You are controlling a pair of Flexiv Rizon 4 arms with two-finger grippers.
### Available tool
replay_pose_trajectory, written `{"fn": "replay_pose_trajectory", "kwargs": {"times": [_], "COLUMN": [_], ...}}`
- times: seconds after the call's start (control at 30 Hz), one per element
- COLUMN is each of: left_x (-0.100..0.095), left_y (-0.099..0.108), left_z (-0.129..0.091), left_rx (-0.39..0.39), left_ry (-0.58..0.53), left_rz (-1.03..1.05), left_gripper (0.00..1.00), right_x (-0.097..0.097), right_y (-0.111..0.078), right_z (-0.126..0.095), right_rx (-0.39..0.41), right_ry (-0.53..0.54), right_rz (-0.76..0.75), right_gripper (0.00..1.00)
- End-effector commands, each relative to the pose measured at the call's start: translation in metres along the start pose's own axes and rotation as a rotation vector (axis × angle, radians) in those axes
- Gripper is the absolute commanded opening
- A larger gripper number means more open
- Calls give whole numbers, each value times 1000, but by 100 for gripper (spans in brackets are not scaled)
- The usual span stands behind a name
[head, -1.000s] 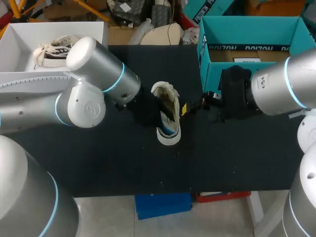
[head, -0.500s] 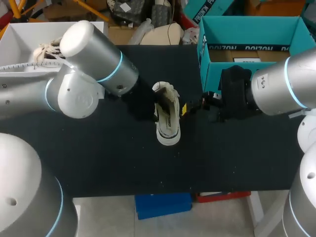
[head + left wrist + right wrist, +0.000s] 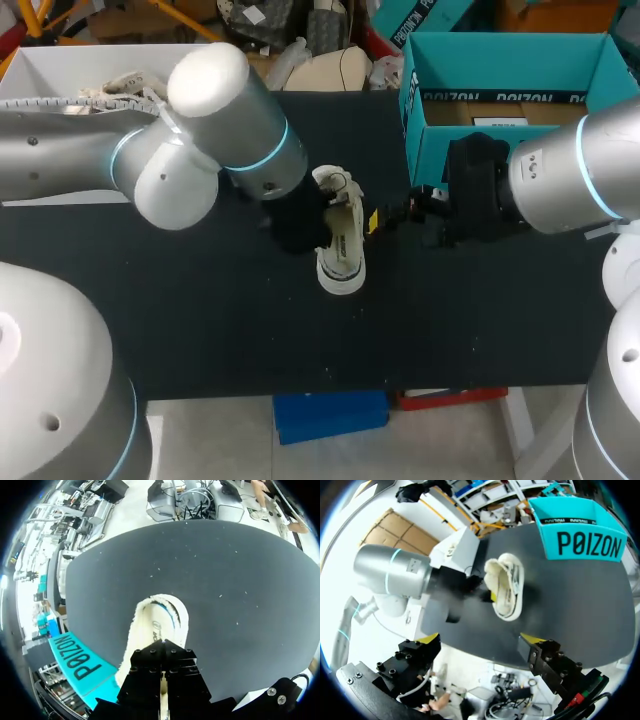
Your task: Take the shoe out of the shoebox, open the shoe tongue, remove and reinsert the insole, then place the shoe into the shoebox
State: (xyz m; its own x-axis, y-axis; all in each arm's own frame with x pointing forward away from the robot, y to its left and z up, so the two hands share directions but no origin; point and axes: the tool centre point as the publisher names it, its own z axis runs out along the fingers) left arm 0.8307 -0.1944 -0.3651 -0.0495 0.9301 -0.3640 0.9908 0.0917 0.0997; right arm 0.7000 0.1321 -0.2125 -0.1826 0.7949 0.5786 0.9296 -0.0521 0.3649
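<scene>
The shoe [image 3: 341, 240] lies on the black table [image 3: 200, 320], outside the teal shoebox [image 3: 505, 60], which stands open toward the far right corner. The shoe is near the table's middle, heel end toward the near edge, and stands upright on its sole.

The left arm [image 3: 215, 130] comes in across the table, and its gripper [image 3: 300, 215] sits against the shoe's left side near the collar. Its dark body blends into the table from above. In the left wrist view it covers its own tips, so only the shoe's pale heel end shows ahead of it. I cannot tell whether this gripper holds the shoe or merely rests against it.

The right gripper [image 3: 480, 639] stands wide open, nothing between its yellow tips, with the shoe ahead of it. From above only one yellow tip shows, just beside the shoe's right side; the rest is lost in black. Whether that tip touches the shoe is unclear.
</scene>
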Motion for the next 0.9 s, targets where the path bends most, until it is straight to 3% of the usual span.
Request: {"fn": "replay_pose_trajectory", "kwargs": {"times": [0.03, 0.57, 0.67, 0.73, 0.9], "left_x": [-10, -13, -14, -13, -9], "left_y": [1, -14, -12, -8, 19], "left_z": [16, 76, 65, 51, 4], "left_rx": [29, 161, 178, 229, 247], "left_ry": [90, 142, 116, 64, -71], "left_rz": [22, 19, 9, -33, -120], "left_gripper": [0, 0, 0, 0, 0], "right_x": [1, 1, 1, 1, 1], "right_y": [0, 0, 0, 0, 0], "right_z": [1, 1, 1, 1, 1], "right_rx": [-1, -1, -1, -1, -1], "right_ry": [-3, -3, -3, -3, -3], "right_rz": [1, 1, 1, 1, 1], "right_gripper": [100, 100, 100, 100, 100]}}
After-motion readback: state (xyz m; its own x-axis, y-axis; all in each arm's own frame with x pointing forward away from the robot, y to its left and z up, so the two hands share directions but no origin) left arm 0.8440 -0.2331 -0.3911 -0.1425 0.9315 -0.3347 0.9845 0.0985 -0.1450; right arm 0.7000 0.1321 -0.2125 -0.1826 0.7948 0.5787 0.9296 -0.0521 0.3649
